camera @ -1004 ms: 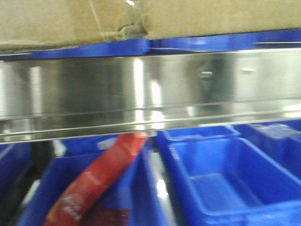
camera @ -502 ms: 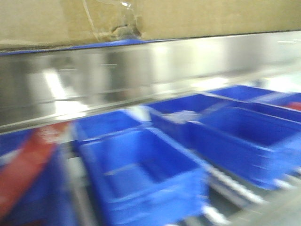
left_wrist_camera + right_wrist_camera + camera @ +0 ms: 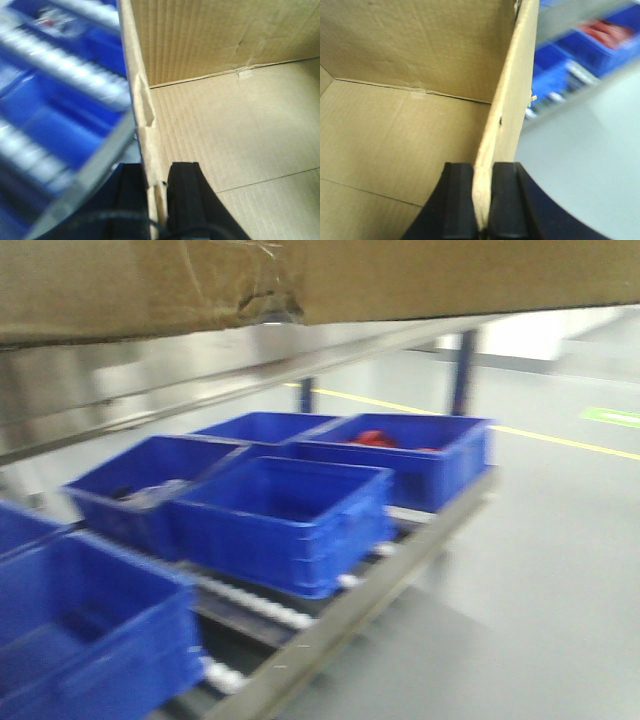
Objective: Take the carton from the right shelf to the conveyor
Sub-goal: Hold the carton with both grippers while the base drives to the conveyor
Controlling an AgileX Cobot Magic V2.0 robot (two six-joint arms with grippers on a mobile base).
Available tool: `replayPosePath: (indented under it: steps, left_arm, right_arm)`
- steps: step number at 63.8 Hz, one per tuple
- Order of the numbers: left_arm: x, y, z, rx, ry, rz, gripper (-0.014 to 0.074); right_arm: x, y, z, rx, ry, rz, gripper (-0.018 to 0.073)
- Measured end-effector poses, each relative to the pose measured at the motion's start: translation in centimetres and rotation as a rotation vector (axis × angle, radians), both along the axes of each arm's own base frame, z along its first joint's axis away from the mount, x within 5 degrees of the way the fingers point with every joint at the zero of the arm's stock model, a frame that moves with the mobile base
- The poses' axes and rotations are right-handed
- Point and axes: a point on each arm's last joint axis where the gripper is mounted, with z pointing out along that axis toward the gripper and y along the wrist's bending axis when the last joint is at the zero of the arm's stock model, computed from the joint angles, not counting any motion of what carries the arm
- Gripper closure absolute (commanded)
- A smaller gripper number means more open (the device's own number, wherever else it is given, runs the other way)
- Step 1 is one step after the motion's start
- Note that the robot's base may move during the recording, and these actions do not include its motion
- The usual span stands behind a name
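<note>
**While left end effector (image 3: pixel 156 182) and right end effector (image 3: pixel 482 200) pinch its walls, carton (image 3: pixel 225 125) hangs above blue bins (image 3: pixel 285 515)**

Each end effector is closed down to cardboard thickness, with one black finger inside a side wall and one outside. The two grip opposite walls. The carton's top is open and its inside is bare. From the front, its torn bottom edge runs along the top of the view, over the blurred steel shelf (image 3: pixel 130 390). Grey floor (image 3: pixel 540 560) lies to the right.
</note>
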Motion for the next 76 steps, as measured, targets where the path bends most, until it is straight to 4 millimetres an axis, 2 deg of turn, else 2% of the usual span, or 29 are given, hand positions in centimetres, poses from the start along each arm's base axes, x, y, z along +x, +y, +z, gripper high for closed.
replayPosePath:
  steps: [76]
  left_arm:
    - [0.00, 0.00, 0.00, 0.000, 0.000, 0.000, 0.0606]
  right_arm:
    - [0.00, 0.00, 0.00, 0.000, 0.000, 0.000, 0.0628]
